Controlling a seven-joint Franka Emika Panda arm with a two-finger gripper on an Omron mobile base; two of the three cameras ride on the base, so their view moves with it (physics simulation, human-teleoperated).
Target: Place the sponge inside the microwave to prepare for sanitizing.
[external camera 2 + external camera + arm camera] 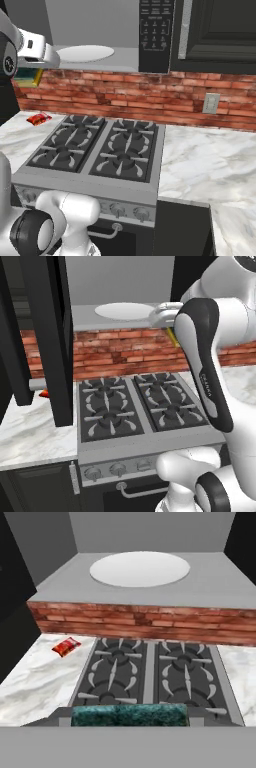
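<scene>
step: carrying sponge (129,715) to microwave (100,30) | gripper (31,74) clenched on sponge, level with its open mouth | next: reach inside, over plate (140,569)

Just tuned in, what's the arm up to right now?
The pincer holds the sponge up at the front of the open microwave, above the stove. The sponge is not inside yet; the white round plate lies bare ahead. A red packet sits on the counter.
</scene>
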